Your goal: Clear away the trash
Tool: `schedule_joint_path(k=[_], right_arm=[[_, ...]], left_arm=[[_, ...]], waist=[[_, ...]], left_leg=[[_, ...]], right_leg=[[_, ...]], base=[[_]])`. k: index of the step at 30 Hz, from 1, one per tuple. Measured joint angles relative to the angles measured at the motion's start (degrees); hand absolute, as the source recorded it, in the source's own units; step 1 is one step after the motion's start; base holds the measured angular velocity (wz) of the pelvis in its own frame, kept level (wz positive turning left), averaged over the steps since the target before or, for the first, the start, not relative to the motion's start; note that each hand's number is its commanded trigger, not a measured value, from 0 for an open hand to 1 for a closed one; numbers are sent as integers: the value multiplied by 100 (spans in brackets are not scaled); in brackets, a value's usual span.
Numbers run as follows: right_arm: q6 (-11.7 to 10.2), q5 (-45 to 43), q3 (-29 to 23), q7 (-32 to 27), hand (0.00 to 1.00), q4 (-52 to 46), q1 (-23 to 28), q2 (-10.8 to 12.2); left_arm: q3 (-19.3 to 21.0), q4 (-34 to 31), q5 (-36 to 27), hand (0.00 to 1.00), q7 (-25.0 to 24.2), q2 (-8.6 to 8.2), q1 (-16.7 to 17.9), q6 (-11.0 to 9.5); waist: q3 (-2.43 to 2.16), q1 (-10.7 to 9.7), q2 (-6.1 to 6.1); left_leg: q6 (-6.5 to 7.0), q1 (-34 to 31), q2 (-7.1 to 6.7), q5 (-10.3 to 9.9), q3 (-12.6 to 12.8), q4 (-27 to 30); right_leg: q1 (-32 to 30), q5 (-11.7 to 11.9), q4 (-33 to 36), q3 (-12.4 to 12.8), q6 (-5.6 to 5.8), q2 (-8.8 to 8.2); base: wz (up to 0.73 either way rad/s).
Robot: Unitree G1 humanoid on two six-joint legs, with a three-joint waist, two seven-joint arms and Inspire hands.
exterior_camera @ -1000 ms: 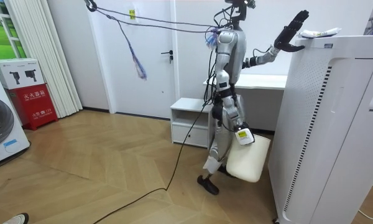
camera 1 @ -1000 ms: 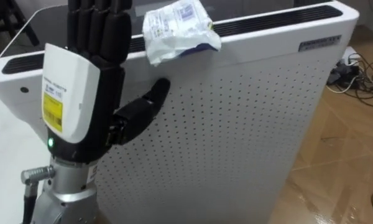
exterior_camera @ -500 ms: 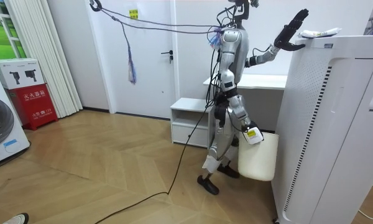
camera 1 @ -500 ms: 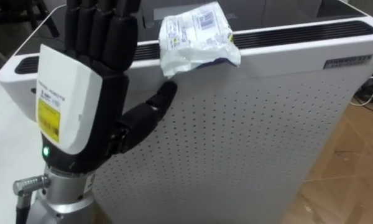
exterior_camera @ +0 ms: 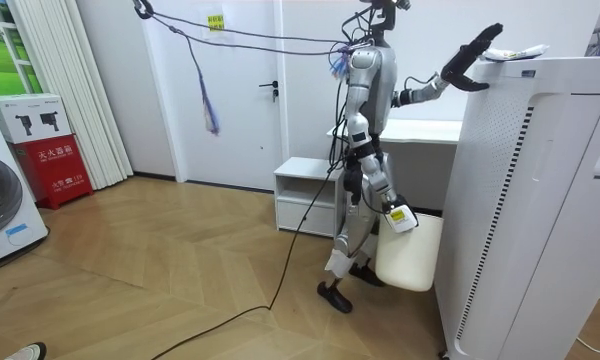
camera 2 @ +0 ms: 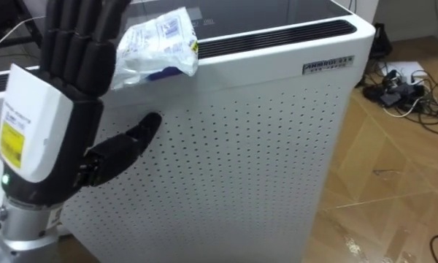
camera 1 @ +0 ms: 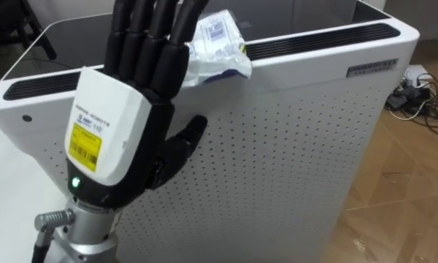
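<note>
The left hand, fingers straight and holding nothing, hovers beside the crumpled wrapper atop the white appliance, which is not yet grasped.

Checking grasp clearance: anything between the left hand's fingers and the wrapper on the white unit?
Nothing. In both eye views the straight fingers of the left hand overlap the wrapper at its edge atop the white unit; whether they touch is unclear.
</note>
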Motion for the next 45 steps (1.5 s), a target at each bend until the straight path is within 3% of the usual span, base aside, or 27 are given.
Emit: schedule_joint_path(k=[10,11,12,13,14,15,22,30,35,42,45], right_arm=[[1,6,0,4,100,-13,16,-14],[1,7,0,4,100,-17,15,-14],[1,7,0,4,100,-17,16,-14],[1,6,0,3,100,-17,17,-14],[1,6,0,2,100,-17,17,-14],[1,7,0,-1,100,-17,17,-14],[1,7,0,-8,100,-17,37,-14],[4,9,1,1,100,-19,44,-15],[11,16,2,14,100,-27,43,-12],[108,28,6,13,100,-190,26,-13],[107,39,47,8,100,-190,26,-14]], left_arm=[[-68,-1,-4,0,-133,11,1,9],[-70,-1,-5,6,-136,11,1,9],[-70,3,-4,50,-136,12,1,10],[-70,5,-4,58,-136,11,1,11],[-70,5,-4,86,-136,12,1,12],[-70,6,-4,100,-136,12,5,12],[-111,77,-6,100,-88,4,214,17],[34,43,-270,100,179,-30,-133,129],[48,-10,-360,100,176,-32,-146,200],[45,-52,-387,100,38,-30,-233,245],[21,-126,-871,100,-195,-32,-277,286]], waist=[[6,29,-10],[7,26,-11],[6,26,-10],[6,25,-10],[6,26,-10],[7,26,-11],[15,21,-13],[17,13,-16],[15,9,-27],[15,11,-77],[23,-11,-90]], left_leg=[[0,2,-4,0,7,-35],[-1,3,-4,0,7,-35],[-1,3,-4,0,7,-35],[-1,4,-4,0,7,-35],[-1,4,-4,0,7,-35],[-1,6,-4,0,7,-40],[-8,31,0,19,12,-97],[-13,157,5,28,90,-219],[-19,244,-2,32,100,-282],[-22,263,-11,35,102,-268],[-21,249,-10,35,100,-250]], right_leg=[[13,4,-45,-4,-6,0],[14,4,-45,-3,-6,0],[15,4,-46,-5,-7,0],[15,4,-46,-5,-7,0],[15,4,-46,-5,-7,0],[16,4,-47,-3,-7,1],[14,4,-57,1,-7,2],[104,4,-86,9,-7,-5],[176,4,-158,7,-7,-4],[229,4,-160,-2,-7,-5],[227,4,-160,-12,-7,-9]], base=[[0],[0],[0],[0],[0],[0],[0],[-3],[0],[0],[0]])
